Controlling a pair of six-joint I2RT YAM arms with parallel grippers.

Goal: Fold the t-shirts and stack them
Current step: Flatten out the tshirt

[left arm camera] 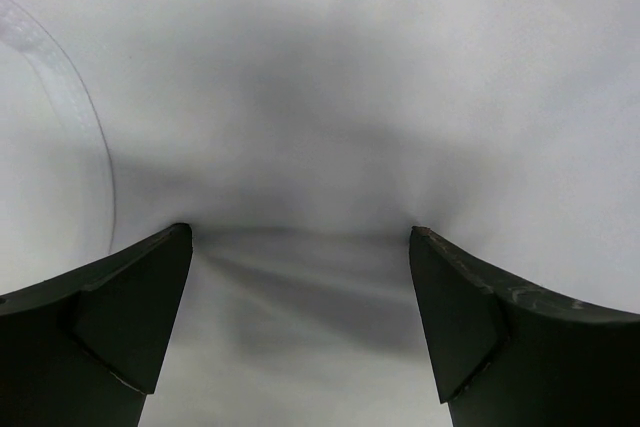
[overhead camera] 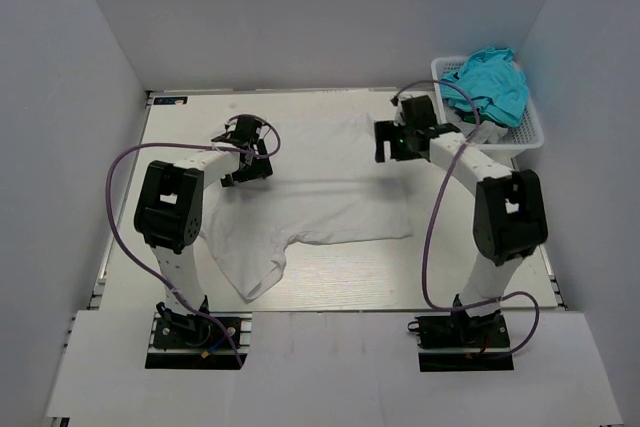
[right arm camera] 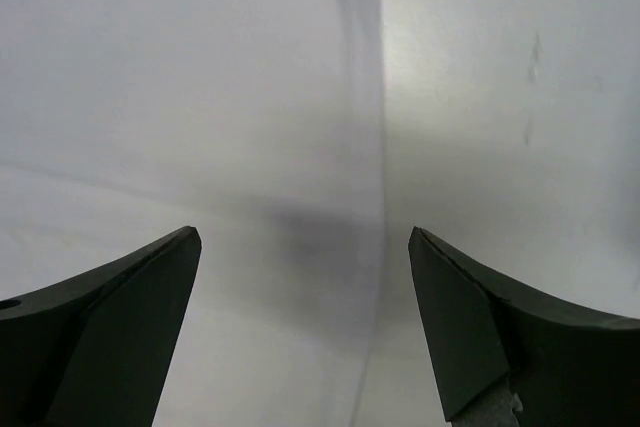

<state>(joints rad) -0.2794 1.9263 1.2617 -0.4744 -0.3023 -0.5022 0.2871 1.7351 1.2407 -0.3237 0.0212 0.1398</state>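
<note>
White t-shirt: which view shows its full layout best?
Top external: nearly the whole t-shirt shows, spread on the table. Left wrist shows only creased cloth up close; right wrist only what looks like an edge.

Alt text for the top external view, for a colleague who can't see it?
A plain white thin-cloth t-shirt lies spread on the pale table, with the left tool and right tool both over its far side. A white plastic basket of teal cloth sits far right.

Left tool [left arm camera: 300, 235] and right tool [right arm camera: 305, 234] both hang low, jaws spread apart.
</note>
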